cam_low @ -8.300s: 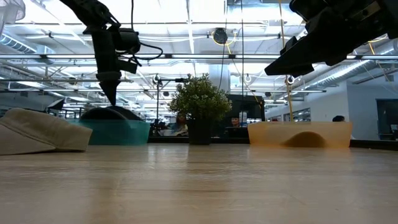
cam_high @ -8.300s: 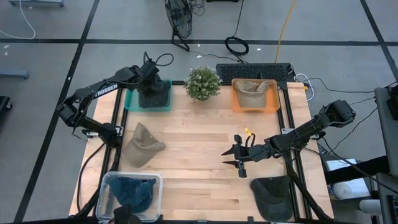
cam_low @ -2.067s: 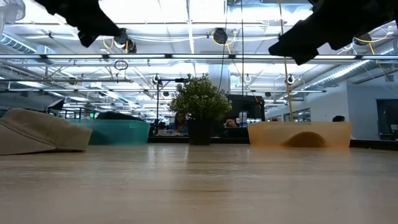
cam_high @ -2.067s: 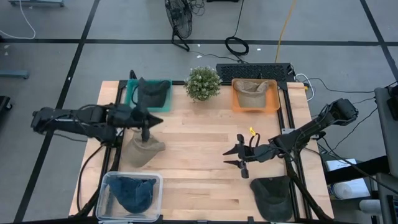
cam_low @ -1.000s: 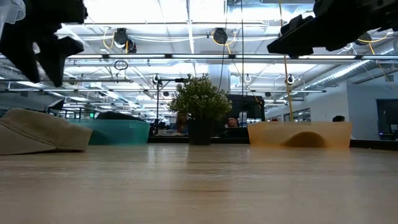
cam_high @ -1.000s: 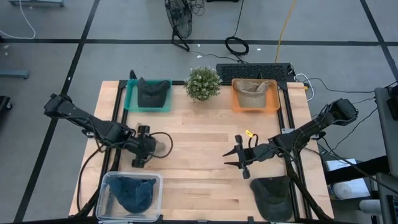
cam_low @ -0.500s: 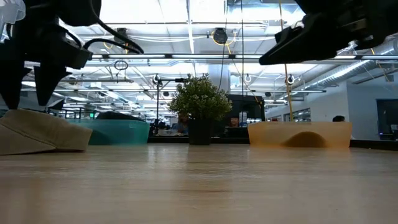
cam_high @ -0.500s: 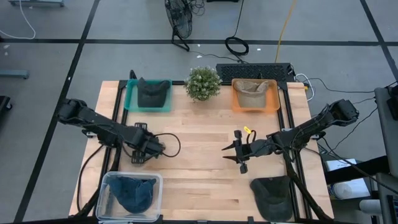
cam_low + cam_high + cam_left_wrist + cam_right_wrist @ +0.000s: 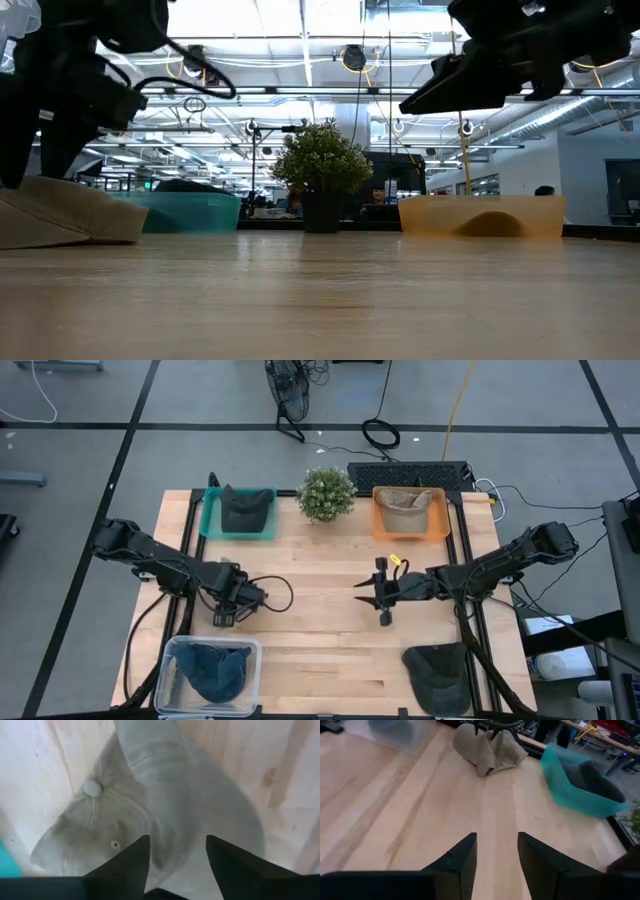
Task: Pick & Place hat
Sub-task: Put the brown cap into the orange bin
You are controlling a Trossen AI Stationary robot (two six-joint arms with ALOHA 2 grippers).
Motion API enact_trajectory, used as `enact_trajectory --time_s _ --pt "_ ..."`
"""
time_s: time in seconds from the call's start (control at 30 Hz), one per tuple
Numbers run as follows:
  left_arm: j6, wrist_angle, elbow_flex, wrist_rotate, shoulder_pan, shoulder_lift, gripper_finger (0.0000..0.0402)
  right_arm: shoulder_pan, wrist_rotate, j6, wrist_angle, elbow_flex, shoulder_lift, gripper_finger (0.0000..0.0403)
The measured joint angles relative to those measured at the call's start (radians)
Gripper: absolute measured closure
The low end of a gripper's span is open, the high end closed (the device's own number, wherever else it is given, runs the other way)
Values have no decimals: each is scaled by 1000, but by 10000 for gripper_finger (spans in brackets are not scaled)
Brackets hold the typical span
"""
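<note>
Progress: we judge the task part done. Three bins already hold hats: a dark hat in the teal bin [image 9: 238, 512], a tan one in the orange bin [image 9: 410, 513], a blue one in the clear bin [image 9: 209, 669].
Tan hat [image 9: 165, 815]: on the table, directly under the left gripper [image 9: 175, 857]. In the high view the gripper covers it.
Left jaws: apart, one finger on each side of the crown. We see no grip yet; the hat is not lifted.
Right gripper [image 9: 496, 852]: over bare wood mid-table, well apart from any hat. Jaws apart, nothing between them.
Remaining: we judge the tan hat must be clamped, raised and carried to a bin. Which bin we cannot tell. A dark hat [image 9: 437, 678] also lies loose at the table's near edge, beside the right arm.
Surroundings: a plant [image 9: 325, 493] stands between the teal and orange bins.
Obstructions: none between the left jaws and the hat. The plant sits near any path to the far bins. The left arm's cable loop [image 9: 270, 592] hangs just beside the jaws.
</note>
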Motion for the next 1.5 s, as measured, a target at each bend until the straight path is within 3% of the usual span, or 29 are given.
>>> enact_trajectory --time_s 0.2,0.5,0.7,0.97,1.33,1.5 --pt "-6 15 -38 -2 7 0 256 -49 0 -6 8 0 0 273" --pt "-112 91 -9 29 52 0 391 -50 -2 30 14 0 0 273" --pt "-157 236 99 29 102 0 390 -10 -3 74 13 0 0 273" --pt "-142 658 191 19 159 42 396 97 -3 134 13 0 0 273" --pt "-260 774 343 10 204 364 391 234 -2 190 13 0 0 273" --pt "-210 790 421 1 205 428 348 245 -1 197 13 0 0 273"
